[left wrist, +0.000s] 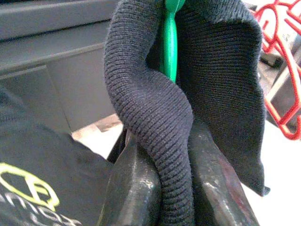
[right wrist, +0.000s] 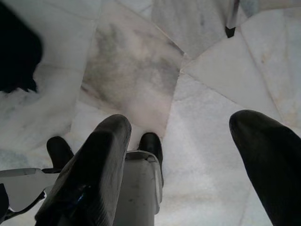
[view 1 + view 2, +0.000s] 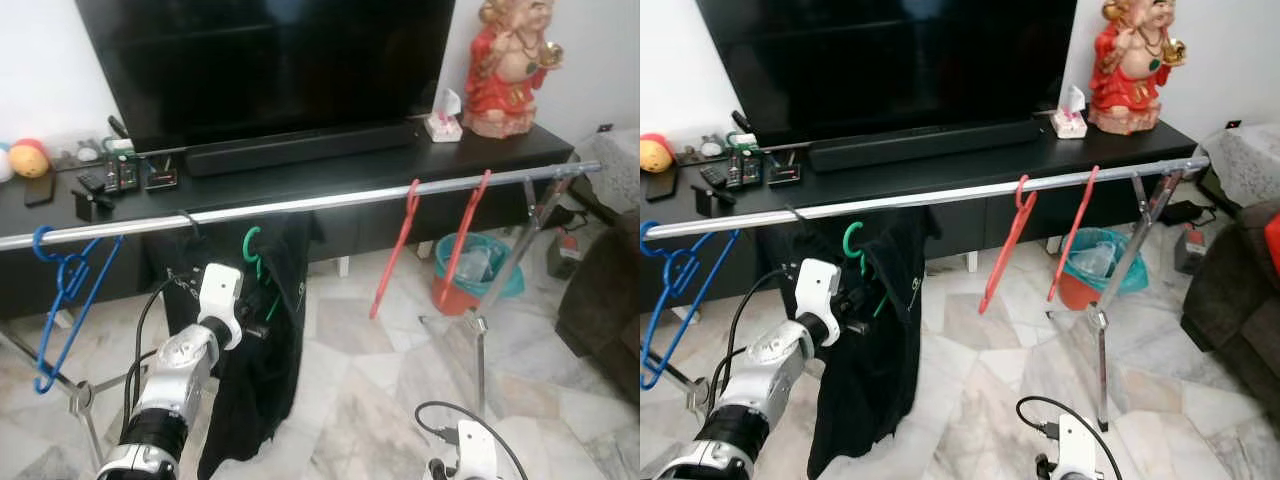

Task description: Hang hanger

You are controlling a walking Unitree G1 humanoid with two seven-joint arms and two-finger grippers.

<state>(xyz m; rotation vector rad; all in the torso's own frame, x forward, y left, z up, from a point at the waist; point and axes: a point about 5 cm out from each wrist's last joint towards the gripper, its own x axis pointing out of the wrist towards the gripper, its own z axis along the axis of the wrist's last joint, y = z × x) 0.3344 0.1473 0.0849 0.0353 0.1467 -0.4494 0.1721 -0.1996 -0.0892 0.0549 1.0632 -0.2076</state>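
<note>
A green hanger (image 3: 252,247) carries a black shirt (image 3: 255,380) with a yellow logo. Its hook hangs just below the silver rail (image 3: 330,198), not over it. My left gripper (image 3: 258,305) is shut on the shirt's ribbed collar (image 1: 155,117) and the green hanger's neck (image 1: 169,42), with the black fingers (image 1: 134,188) pinching the cloth. My right gripper (image 2: 181,127) hangs low, open, pointing at the marble floor.
Blue hangers (image 3: 65,285) hang at the rail's left end, two red hangers (image 3: 395,250) toward its right. Behind stand a black TV console (image 3: 300,180), a TV, a red statue (image 3: 505,65). The rack's leg (image 3: 480,330), a teal bin (image 3: 475,262) and a sofa (image 3: 605,310) are at right.
</note>
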